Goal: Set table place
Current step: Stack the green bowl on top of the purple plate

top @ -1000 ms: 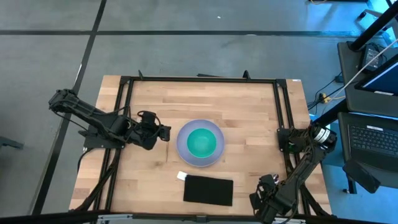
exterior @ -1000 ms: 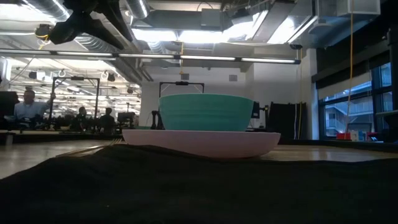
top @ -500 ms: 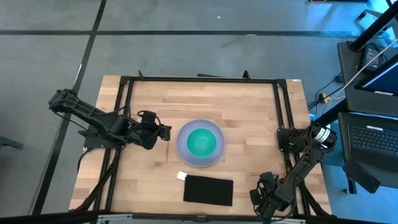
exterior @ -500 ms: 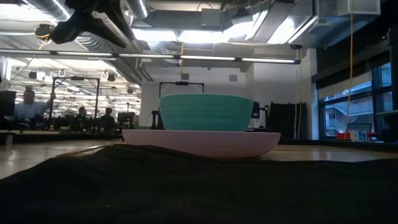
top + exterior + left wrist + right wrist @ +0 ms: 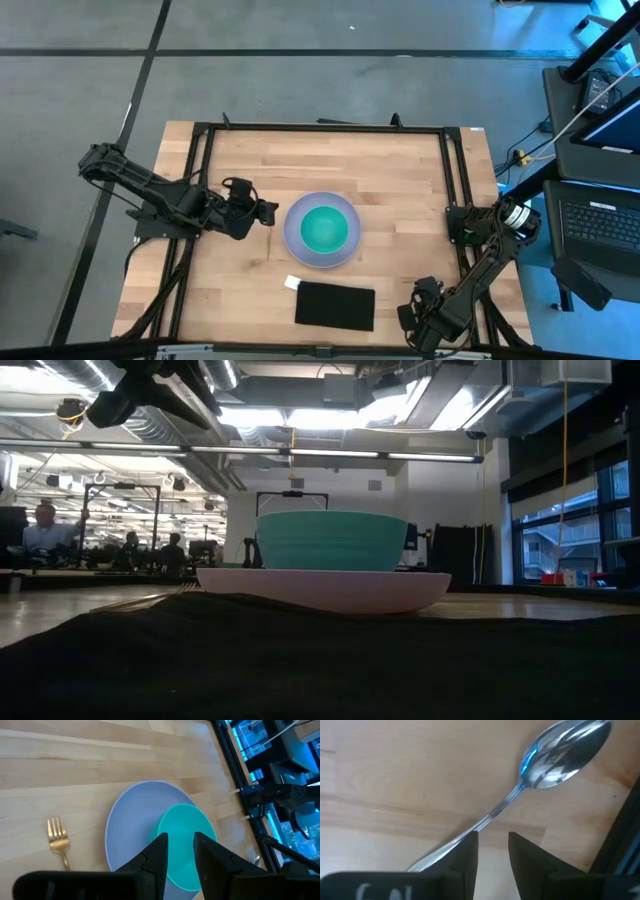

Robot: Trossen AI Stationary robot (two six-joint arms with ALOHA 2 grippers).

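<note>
The pale lavender plate [image 5: 296, 240] lies mid-table with the teal bowl [image 5: 323, 228] standing in it; the low view shows the bowl [image 5: 330, 540] on the plate [image 5: 320, 589]. In the left wrist view the gold fork [image 5: 59, 842] lies flat on the wood beside the plate [image 5: 132, 827]. My left gripper [image 5: 180, 854] hovers open to the left of the plate [image 5: 262, 212]. The silver spoon [image 5: 540, 765] lies flat near the table's right near corner. My right gripper [image 5: 493, 847] is open just above its handle [image 5: 490, 817], which runs under one finger.
A black rectangular cloth [image 5: 335, 306] with a small white tag [image 5: 292, 283] lies near the front edge, filling the low view's foreground [image 5: 300, 660]. Black frame rails [image 5: 452, 180] run along the table's sides. People sit far off in the room [image 5: 45, 525].
My right gripper has edged slightly toward the table's left edge; my left gripper has also shifted slightly.
</note>
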